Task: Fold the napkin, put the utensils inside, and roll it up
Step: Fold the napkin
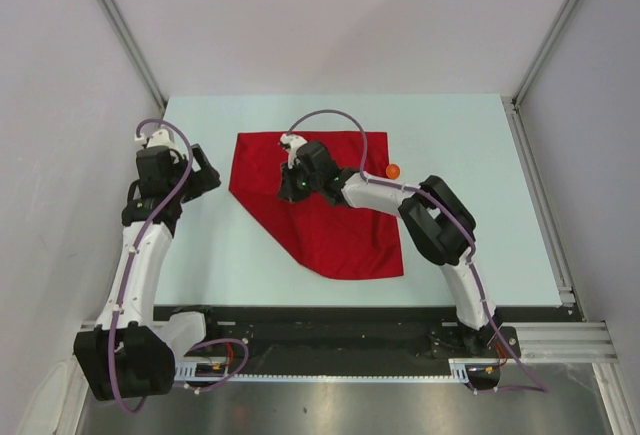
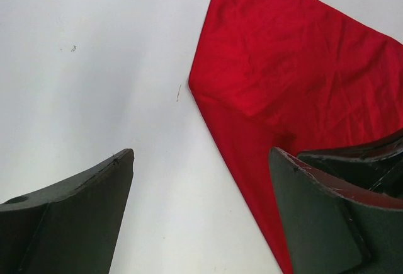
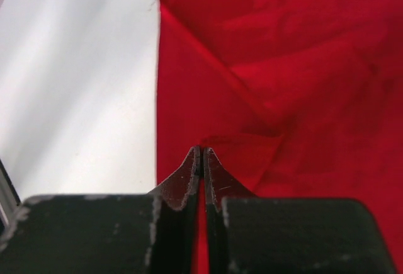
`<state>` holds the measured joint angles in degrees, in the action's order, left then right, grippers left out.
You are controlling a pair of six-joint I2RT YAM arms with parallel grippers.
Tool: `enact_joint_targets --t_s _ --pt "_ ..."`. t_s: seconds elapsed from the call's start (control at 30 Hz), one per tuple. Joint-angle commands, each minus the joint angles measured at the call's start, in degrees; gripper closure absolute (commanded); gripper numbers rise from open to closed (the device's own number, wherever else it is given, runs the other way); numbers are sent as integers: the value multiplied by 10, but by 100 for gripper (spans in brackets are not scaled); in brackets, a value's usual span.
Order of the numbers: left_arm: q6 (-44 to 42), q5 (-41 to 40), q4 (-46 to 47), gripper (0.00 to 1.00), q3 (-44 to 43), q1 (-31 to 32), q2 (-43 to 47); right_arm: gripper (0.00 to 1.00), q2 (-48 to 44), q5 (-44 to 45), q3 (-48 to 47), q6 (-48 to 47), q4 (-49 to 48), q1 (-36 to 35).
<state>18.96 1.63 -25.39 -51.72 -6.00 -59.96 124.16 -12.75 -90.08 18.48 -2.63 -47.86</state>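
Note:
The red napkin [image 1: 330, 225] lies on the table, its lower left part turned in so the left edge runs on a slant. It also shows in the left wrist view [image 2: 283, 66] and the right wrist view [image 3: 283, 66]. My right gripper [image 1: 292, 187] is over the napkin's upper middle, shut on a small raised fold of the cloth [image 3: 202, 151]. My left gripper [image 1: 208, 177] is open and empty just left of the napkin's left edge [image 2: 201, 154]. The orange spoon [image 1: 392, 170] lies at the napkin's upper right corner, mostly hidden by my right arm.
The pale table [image 1: 460, 135] has metal rails along its right side [image 1: 540, 195] and near edge. White walls stand at the left, back and right.

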Motion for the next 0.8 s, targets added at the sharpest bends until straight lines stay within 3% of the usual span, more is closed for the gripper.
enact_joint_targets --t_s 0.0,0.77 --pt "-13 -5 11 8 2 -6 6 99 -12 -22 -9 1 -3 26" --pt "-24 -35 5 8 -2 -7 -20 100 14 40 -18 -71 21 169"
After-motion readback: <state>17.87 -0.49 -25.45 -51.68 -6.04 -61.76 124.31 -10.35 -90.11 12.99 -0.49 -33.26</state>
